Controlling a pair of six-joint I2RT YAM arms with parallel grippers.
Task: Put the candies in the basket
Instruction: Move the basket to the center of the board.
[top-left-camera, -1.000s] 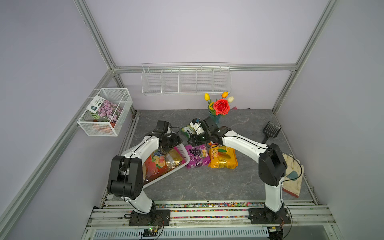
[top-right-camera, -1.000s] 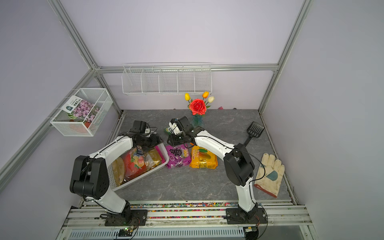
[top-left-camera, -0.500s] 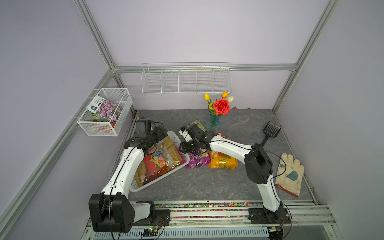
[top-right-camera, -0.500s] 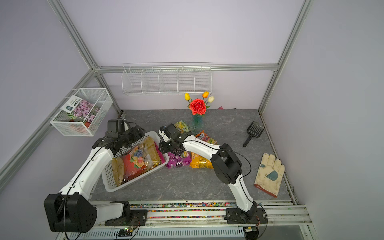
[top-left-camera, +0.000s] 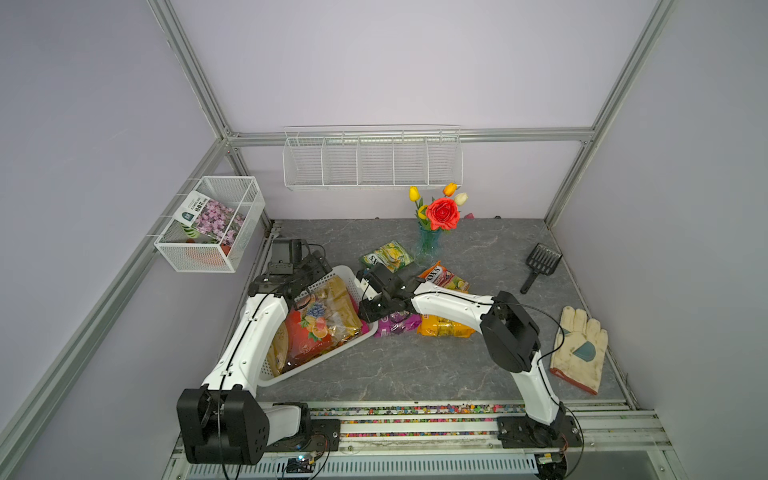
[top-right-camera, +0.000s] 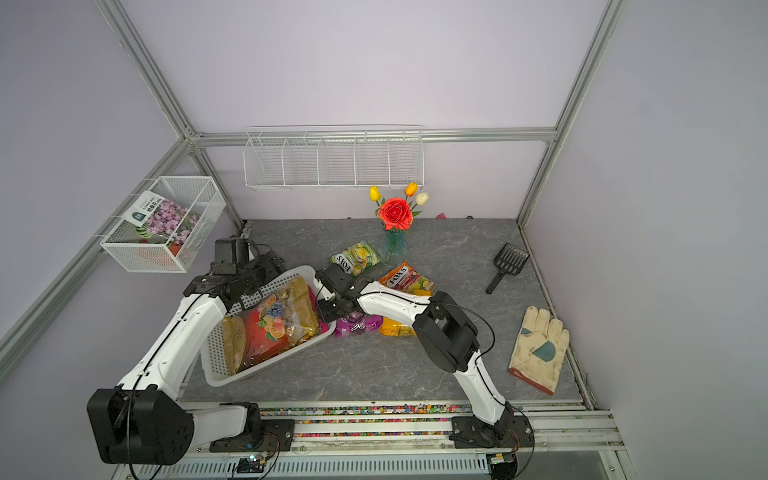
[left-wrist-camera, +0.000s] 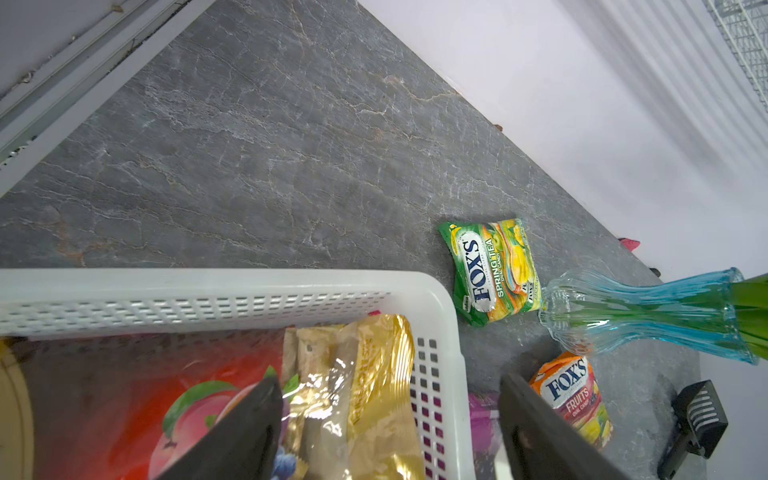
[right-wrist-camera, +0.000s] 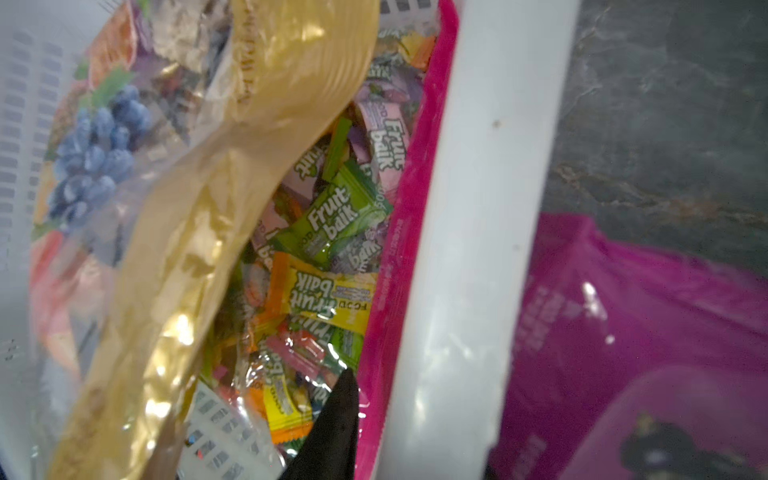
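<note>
Right gripper (top-left-camera: 371, 311) sits at the basket (top-left-camera: 345, 272) rim, grip state unclear; purple bag (top-left-camera: 397, 326) lies just beside it. Left gripper (left-wrist-camera: 388, 424) hangs spread.

A: What does the left wrist view show?

B: The white basket (left-wrist-camera: 232, 286) fills the lower part, its perforated wall and rolled rim crossing the frame. Inside lies the gold bag (left-wrist-camera: 374, 374) over a red fruit-printed area.

A: And the left gripper (left-wrist-camera: 386, 432)?

B: Its two dark jaws stand wide apart, one over the basket's inside, the other outside its end wall, empty between them.

A: What sits on the grey desk (left-wrist-camera: 249, 145)?

B: The green FOX'S bag (left-wrist-camera: 492, 270) lies flat just beside a blue glass vase (left-wrist-camera: 648, 316). The orange FOX'S bag (left-wrist-camera: 575, 395) lies near the vase's foot, partly hidden by a jaw. A purple bag (left-wrist-camera: 484, 424) peeks beside the basket. A black scoop (left-wrist-camera: 694, 424) rests further off.
</note>
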